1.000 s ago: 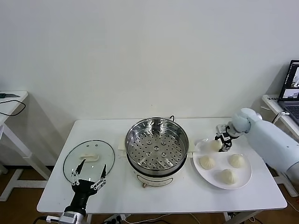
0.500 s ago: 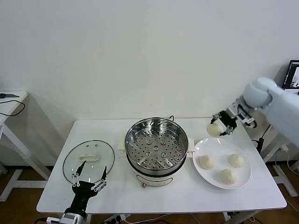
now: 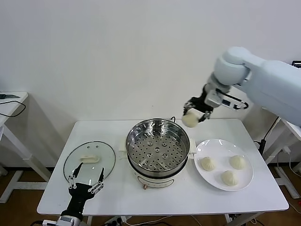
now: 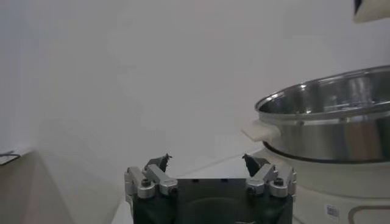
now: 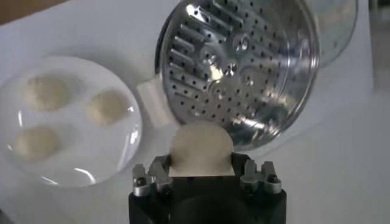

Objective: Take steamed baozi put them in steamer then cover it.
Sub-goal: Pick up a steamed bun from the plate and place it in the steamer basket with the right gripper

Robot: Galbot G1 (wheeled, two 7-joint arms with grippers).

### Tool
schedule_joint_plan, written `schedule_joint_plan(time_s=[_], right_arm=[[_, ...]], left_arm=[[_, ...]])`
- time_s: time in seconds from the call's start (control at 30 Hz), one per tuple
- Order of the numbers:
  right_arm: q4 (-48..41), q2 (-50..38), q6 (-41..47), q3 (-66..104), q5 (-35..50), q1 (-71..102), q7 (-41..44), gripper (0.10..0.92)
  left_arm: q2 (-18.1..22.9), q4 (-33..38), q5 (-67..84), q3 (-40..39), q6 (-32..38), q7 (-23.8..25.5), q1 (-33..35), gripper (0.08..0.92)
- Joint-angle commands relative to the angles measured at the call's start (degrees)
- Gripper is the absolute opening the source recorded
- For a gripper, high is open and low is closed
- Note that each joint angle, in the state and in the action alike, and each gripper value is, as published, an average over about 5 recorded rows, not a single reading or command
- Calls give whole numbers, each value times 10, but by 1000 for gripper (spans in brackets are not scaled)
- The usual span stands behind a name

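Broadly, the white table (image 3: pixel 244 197) carries three round things in a row, with bare top along its near edge and at its far left corner. At the middle stands the steamer (image 3: pixel 158 141), its perforated floor (image 5: pixel 237 67) bare, its shiny wall upright on the white pot base (image 3: pixel 155 178). Near the left edge the glass cover (image 3: pixel 89 159) lies flat, its white handle running crosswise. Toward the right edge the white plate (image 3: pixel 244 181) holds three steamed baozi (image 3: pixel 208 163), spread apart from one another.

Above the table, over the far right part of the steamer's rim, the right gripper (image 3: pixel 194 113) hangs in the air clenched on the fourth bun (image 3: pixel 190 119); in the right wrist view that bun (image 5: pixel 201 149) sits between the fingers, over the steamer's edge and beside the plate (image 5: pixel 131 146).

At the near left edge, just in front of the cover, the left gripper (image 3: pixel 86 179) waits with its fingers (image 4: pixel 159 165) spread and nothing between them.
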State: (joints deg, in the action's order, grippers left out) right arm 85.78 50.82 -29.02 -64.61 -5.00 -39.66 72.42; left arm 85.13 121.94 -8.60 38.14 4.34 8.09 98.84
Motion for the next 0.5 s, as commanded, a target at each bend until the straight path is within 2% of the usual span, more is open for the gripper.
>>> schedule_joint_plan(time_s=[0.03, 0.5], right_arm=[[-22, 88, -57, -44, -20, -15, -23, 670], [-192, 162, -137, 6, -131, 126, -101, 670]], left_arm=[[-3, 1, 2, 4, -1, 1, 0, 823], [-5, -6, 12, 20, -1, 2, -2, 823]])
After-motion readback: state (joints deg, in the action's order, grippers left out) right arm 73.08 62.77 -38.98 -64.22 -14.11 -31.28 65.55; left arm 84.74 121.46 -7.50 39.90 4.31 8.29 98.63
